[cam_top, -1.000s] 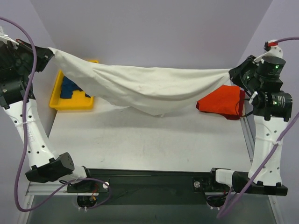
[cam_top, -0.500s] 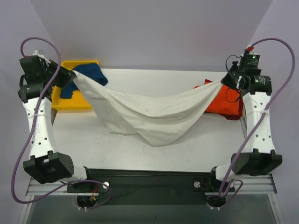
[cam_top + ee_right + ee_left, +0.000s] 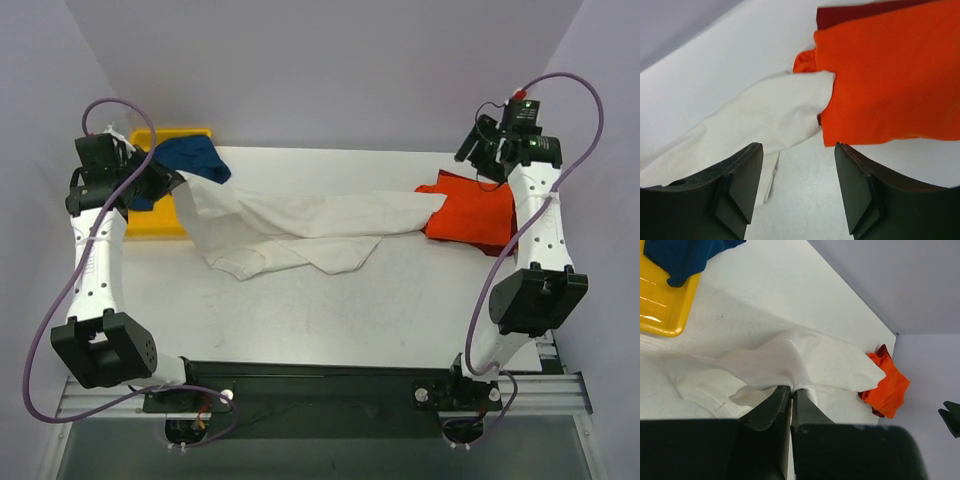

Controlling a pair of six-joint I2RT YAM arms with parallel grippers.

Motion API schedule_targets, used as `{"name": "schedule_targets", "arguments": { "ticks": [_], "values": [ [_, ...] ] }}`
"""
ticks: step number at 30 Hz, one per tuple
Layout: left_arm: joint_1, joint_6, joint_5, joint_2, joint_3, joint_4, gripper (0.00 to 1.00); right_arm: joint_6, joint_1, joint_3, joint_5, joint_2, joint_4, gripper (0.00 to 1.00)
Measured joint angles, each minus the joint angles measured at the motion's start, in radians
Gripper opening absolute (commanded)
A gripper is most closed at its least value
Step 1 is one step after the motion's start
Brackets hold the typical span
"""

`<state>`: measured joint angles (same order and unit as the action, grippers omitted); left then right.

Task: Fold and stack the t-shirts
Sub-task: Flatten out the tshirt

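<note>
Looks about half done. Got the big off-white t-shirt (image 3: 300,225) sprawled unfolded across the table (image 3: 330,300), 1 end pinched tight in the left gripper (image 3: 790,392), the far end touching the orange-red t-shirt (image 3: 475,215). Seems to be folded already, sitting on a dark red t-shirt (image 3: 860,11) by the right edge. Leaves 2 to fold, counting the dark blue t-shirt (image 3: 190,158) spilling out of the yellow bin (image 3: 140,222). Right gripper (image 3: 796,150) hovering spread apart, holding nothing. Can't see anything blocking except white cloth crowding that stack.

A yellow bin (image 3: 660,310) sits at the white table's (image 3: 330,300) far-left edge.
</note>
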<state>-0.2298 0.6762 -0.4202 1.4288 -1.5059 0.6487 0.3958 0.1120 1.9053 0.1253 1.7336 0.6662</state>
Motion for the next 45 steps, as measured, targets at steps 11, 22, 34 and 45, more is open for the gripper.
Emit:
{"name": "schedule_targets", "arguments": {
  "ticks": [11, 22, 34, 45],
  "values": [
    [0.048, -0.032, -0.003, 0.000, 0.122, -0.014, 0.00, 0.103, -0.452, -0.648, 0.080, -0.186, -0.132, 0.58],
    [0.090, -0.061, -0.003, 0.000, 0.135, -0.010, 0.00, 0.136, -0.616, -0.657, 0.117, 0.084, -0.250, 0.59],
    [0.105, -0.061, -0.003, 0.000, 0.135, -0.008, 0.00, 0.131, -0.616, -0.549, 0.087, 0.228, -0.285, 0.47],
    [0.101, -0.069, 0.001, 0.000, 0.135, -0.002, 0.00, 0.112, -0.587, -0.533, 0.113, 0.232, -0.228, 0.00]
  ]
}}
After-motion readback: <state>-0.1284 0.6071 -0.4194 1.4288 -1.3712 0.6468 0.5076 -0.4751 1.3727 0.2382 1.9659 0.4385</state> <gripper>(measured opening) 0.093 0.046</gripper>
